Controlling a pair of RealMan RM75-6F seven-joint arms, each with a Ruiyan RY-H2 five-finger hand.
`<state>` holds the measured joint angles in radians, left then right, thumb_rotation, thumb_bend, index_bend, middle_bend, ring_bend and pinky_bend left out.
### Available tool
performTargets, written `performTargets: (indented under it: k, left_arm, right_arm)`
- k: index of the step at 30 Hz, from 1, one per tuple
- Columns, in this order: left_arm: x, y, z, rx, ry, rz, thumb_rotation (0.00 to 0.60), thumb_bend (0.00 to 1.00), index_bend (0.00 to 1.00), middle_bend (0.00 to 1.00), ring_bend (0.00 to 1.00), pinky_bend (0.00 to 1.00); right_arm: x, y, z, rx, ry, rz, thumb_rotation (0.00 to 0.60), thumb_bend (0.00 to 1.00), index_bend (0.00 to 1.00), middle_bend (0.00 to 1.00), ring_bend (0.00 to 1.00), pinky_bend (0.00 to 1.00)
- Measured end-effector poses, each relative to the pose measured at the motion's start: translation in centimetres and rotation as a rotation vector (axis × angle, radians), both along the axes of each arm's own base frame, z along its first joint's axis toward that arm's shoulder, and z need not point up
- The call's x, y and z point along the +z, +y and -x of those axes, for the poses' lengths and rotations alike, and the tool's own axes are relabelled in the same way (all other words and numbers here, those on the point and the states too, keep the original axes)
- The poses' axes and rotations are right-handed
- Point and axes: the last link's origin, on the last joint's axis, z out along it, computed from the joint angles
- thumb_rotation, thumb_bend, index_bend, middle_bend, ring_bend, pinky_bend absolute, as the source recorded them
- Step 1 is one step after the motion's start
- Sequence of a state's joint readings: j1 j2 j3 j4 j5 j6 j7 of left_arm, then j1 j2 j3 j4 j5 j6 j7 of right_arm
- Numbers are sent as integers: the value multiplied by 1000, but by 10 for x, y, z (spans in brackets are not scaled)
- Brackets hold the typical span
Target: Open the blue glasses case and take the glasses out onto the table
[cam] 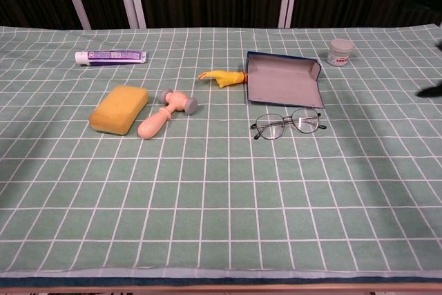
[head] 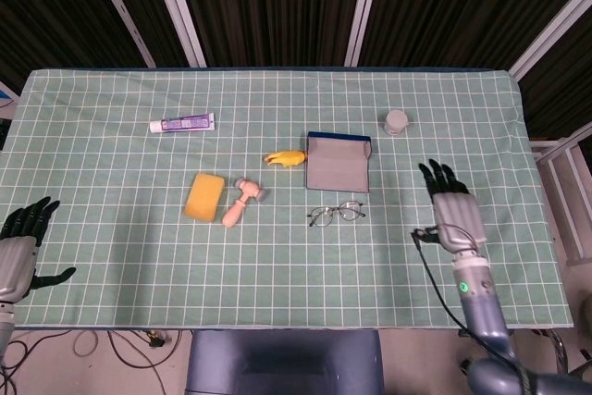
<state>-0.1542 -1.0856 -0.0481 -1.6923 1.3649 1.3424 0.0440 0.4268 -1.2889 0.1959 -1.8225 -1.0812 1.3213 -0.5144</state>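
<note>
Looking down from the head view, the blue glasses case lay open on the table, its grey lining facing up and its raised blue edge on the far side. The glasses rested on the cloth just in front of the case, apart from it, with their long axis running left to right and the lenses side by side. The right hand hovered to the right of the case and a little nearer the robot, palm down, fingers spread and holding nothing. The left hand sat far to the left of the case at the table's near corner, also spread and empty. The right hand was plainly the nearer of the two to both case and glasses. A yellow toy lay just left of the case, a small jar beyond it to the right.

In the chest view, the case showed its shallow grey tray with a thin blue rim, and the glasses sat just in front of it, thin dark wire frame, clear lenses, temples folded behind. Neither hand could be made out clearly here; only a dark tip showed at the right edge. With the case open and the glasses on the table, the task looked complete.
</note>
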Motion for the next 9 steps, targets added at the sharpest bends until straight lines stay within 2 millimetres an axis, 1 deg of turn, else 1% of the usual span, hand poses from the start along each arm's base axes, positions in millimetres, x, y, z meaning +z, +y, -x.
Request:
performTargets:
  k: [5, 9]
  left_arm:
    - [0, -1, 0, -20, 29, -11, 600, 0, 0, 0, 0, 0]
    - [-1, -1, 0, -31, 43, -20, 600, 0, 0, 0, 0, 0]
  right_arm:
    - [24, 45, 33, -15, 75, 45, 600, 59, 0, 0, 0, 249]
    - [38, 71, 58, -37, 88, 72, 600, 59, 0, 0, 0, 249]
